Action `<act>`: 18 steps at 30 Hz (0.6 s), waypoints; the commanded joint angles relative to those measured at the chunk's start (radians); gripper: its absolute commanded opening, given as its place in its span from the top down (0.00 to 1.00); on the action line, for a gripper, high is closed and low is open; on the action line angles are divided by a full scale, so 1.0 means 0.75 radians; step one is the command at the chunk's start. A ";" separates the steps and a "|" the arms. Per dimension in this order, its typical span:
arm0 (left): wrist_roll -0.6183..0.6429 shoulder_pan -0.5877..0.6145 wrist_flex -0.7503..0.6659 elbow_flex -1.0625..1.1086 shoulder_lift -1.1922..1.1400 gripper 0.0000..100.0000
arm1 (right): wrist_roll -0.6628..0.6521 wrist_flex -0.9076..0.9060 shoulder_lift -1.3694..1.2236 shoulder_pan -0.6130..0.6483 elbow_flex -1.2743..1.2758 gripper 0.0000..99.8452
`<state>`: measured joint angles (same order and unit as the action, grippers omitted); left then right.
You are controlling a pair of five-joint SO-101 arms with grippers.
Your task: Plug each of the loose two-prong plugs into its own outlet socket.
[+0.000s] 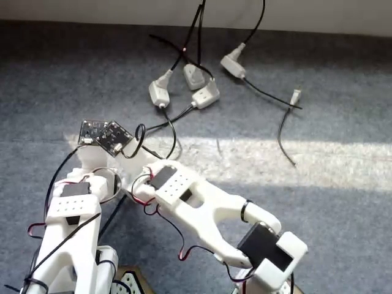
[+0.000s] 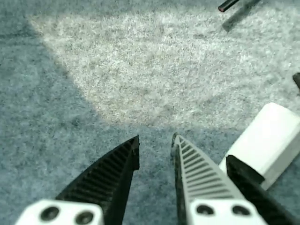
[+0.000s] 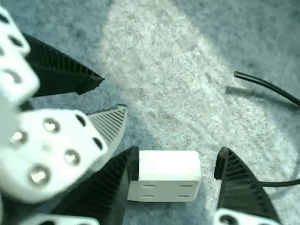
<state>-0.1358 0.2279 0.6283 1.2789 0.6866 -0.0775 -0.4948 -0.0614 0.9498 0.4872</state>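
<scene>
Currently, two arms fill the lower part of the high view, meeting at lower centre over the grey worktop. The right hand is released, its two black fingers spread either side of one white socket block lying flat at the bottom centre of its wrist view; one finger meets the block's edge and the other stands apart. The left hand is slightly parted, grasping nothing, just beside that block. Four white cabled plug bodies cluster at upper centre of the high view. One small connector lies upper right, and two overlapping circuit boards centre left.
</scene>
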 commanded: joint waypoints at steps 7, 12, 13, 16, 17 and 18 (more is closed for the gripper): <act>0.008 -0.011 -0.014 -0.005 0.030 0.86 | -0.016 -0.394 0.296 -0.371 -0.273 0.74; 0.008 -0.015 -0.016 -0.005 0.026 0.86 | -0.018 -0.654 0.508 -0.711 -0.206 0.74; 0.008 -0.021 -0.016 -0.007 0.024 0.86 | -0.020 -0.690 0.553 -0.787 -0.169 0.74; 0.006 -0.087 -0.012 -0.015 0.021 0.86 | -0.037 -0.748 0.707 -1.012 -0.009 0.74; 0.002 -0.144 -0.012 -0.007 0.019 0.86 | -0.068 -0.748 0.760 -1.085 0.056 0.74; 0.002 -0.202 -0.012 -0.005 0.019 0.86 | -0.106 -0.750 0.813 -1.151 0.130 0.74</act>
<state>-0.1358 0.2002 0.6283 1.2789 0.6866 -0.1020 -1.0395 0.4204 0.2348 0.4902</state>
